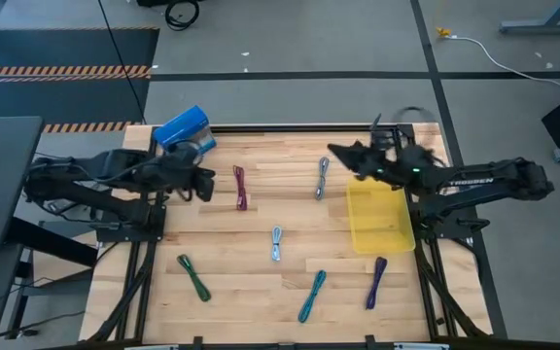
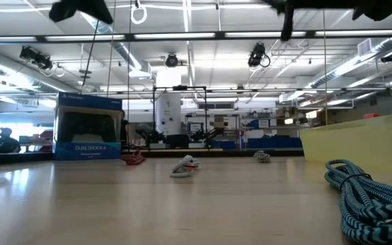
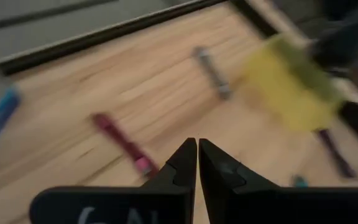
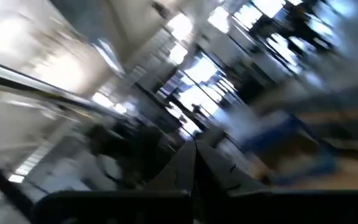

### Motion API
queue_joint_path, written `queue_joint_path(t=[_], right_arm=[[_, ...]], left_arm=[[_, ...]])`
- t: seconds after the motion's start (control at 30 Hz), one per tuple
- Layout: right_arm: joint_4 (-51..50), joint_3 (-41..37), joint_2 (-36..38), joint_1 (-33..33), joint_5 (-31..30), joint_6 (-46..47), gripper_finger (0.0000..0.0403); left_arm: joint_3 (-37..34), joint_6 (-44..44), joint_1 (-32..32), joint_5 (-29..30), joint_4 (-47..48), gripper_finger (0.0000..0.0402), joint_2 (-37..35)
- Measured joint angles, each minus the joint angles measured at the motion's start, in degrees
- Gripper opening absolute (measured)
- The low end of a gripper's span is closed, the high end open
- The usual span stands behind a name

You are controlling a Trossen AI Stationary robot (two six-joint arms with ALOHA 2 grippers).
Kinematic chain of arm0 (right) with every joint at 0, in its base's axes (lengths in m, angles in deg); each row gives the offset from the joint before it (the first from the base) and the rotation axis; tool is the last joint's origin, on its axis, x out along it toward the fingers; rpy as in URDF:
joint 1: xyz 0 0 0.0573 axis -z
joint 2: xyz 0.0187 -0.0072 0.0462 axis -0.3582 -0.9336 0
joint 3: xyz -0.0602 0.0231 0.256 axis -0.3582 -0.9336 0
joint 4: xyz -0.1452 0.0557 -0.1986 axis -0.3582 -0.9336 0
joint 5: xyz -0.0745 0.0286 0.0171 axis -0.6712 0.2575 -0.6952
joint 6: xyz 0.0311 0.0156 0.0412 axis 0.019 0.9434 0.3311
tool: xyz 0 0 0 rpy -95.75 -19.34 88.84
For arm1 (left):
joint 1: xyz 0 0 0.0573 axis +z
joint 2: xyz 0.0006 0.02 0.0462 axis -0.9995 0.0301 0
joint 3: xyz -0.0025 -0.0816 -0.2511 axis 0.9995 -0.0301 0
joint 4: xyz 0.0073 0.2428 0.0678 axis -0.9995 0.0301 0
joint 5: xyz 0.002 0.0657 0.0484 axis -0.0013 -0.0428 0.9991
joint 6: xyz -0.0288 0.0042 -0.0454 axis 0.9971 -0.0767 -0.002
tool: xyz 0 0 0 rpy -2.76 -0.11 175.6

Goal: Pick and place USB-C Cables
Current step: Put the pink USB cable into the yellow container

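Six cable bundles lie flat on the wooden table: maroon (image 1: 240,188), grey (image 1: 323,179), pale blue (image 1: 276,243), green (image 1: 193,276), teal (image 1: 311,296) and purple (image 1: 376,282). My left gripper (image 1: 207,183) hangs above the table just left of the maroon cable (image 3: 120,140). Its fingers (image 3: 197,152) are shut and empty. My right gripper (image 1: 336,154) is raised near the far edge, above and just beyond the grey cable. It points out toward the room, and its fingers (image 4: 194,149) look shut and empty. In the low view the teal bundle (image 2: 366,197) lies nearest.
A shallow yellow tray (image 1: 379,219) sits on the right side of the table, under the right arm. A blue box (image 1: 183,127) stands at the far left corner, behind the left gripper. Bare wood lies between the cables in the middle.
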Motion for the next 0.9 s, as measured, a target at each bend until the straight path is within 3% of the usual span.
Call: queue_joint_path(t=[0.13,0.27,0.5,0.67,0.9], right_arm=[[-12.95,0.0,-3.37,0.99,4.33,1.46,0.0042],[-18.16,-0.02,-7.36,-0.1,10.6,2.73,0.0077],[-18.53,-0.03,-12.29,-2.65,16.38,4.44,0.0136],[-17.37,-0.04,-13.14,-2.67,20.9,5.1,0.0164],[-19.04,-0.07,-11.79,-2.46,31.09,7.45,0.0181]], left_arm=[[0.0,-0.33,4.7,-7.15,2.77,0.0025,4.25],[0.0,-3.34,6.72,-17.24,4.1,0.0025,9.5],[0.0,-5.74,9.08,-13.47,3.66,0.0044,19.47],[0.0,-7.64,13.37,-14.91,-0.48,0.0115,26.15],[0.0,0.28,17.96,-16.23,-0.03,0.0248,33.1]])
